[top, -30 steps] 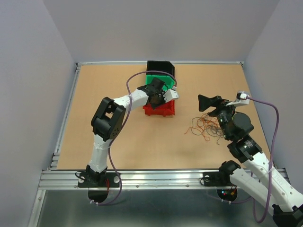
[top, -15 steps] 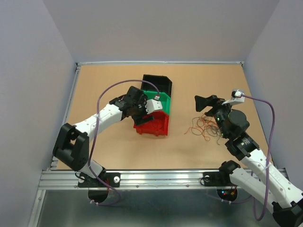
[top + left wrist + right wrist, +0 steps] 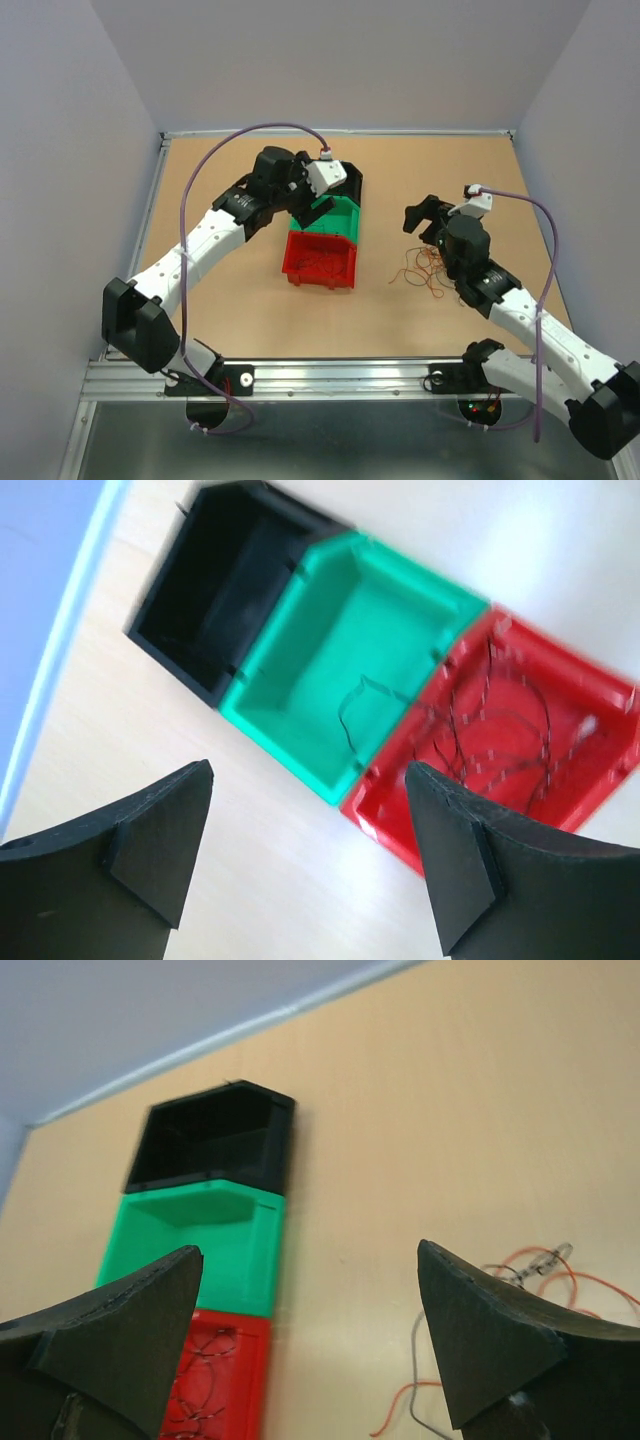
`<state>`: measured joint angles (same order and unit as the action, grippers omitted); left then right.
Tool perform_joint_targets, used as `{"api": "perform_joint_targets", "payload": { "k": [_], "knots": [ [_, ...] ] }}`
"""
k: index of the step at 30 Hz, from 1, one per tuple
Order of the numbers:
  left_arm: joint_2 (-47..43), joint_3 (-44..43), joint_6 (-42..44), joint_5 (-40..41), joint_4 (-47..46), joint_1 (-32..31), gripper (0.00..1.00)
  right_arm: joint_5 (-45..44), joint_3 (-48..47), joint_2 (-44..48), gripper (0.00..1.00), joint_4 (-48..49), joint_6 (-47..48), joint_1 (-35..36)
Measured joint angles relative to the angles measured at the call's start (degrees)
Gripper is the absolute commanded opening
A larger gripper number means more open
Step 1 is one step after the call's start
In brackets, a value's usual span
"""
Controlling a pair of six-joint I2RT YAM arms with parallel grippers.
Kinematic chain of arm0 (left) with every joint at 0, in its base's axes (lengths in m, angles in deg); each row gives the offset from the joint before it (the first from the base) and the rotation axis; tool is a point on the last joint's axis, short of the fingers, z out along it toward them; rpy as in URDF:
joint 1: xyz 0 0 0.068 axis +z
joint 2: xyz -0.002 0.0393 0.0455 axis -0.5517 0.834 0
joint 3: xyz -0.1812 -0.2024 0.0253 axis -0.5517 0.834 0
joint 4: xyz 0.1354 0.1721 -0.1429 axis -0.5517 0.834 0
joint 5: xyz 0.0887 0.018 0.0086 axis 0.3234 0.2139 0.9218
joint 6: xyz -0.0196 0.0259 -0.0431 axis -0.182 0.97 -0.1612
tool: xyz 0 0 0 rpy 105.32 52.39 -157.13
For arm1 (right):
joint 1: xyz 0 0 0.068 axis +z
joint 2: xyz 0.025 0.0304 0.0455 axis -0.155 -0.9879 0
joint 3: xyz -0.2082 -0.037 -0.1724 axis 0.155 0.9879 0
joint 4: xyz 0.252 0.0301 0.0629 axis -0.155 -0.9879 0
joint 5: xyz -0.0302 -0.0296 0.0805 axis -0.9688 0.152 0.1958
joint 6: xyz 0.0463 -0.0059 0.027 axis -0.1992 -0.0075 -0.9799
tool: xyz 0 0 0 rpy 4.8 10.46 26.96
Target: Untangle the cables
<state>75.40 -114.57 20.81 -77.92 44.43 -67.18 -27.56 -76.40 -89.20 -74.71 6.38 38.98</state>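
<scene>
Progress looked partial: some dark cables (image 3: 500,730) lay in the red bin (image 3: 575,660), while a tangled clump (image 3: 428,268) sat on the surface (image 3: 250,300) by the right pincer (image 3: 308,1250); it and the left pincer (image 3: 308,770) gaped empty.

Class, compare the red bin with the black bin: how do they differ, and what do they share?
The red bin holds thin wires; the black bin looks empty. The red bin sits at the near end of the row, the black bin at the far end. Both are open-topped and alike in shape, each against the green bin between them.
</scene>
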Motion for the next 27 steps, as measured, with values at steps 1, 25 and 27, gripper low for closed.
{"api": "perform_joint_targets", "payload": {
  "k": [1, 25, 27],
  "knots": [
    [0.6, -1.4, -1.4, -0.2, -1.0, 0.0, 0.99, -2.0, -0.3, -1.6, 0.93, -1.1, -0.8, 0.0],
    [-12.3, 37.7, -14.6, 6.0, -60.3, 0.0, 0.97, 9.3, -0.7, -27.4, 0.01, -5.4, -17.2, -20.6],
    [-11.2, 37.3, -14.2, 2.8, -59.9, 0.0, 0.96, 16.7, -0.6, -23.4, 0.01, -1.4, -12.5, -18.3]
  ]
}}
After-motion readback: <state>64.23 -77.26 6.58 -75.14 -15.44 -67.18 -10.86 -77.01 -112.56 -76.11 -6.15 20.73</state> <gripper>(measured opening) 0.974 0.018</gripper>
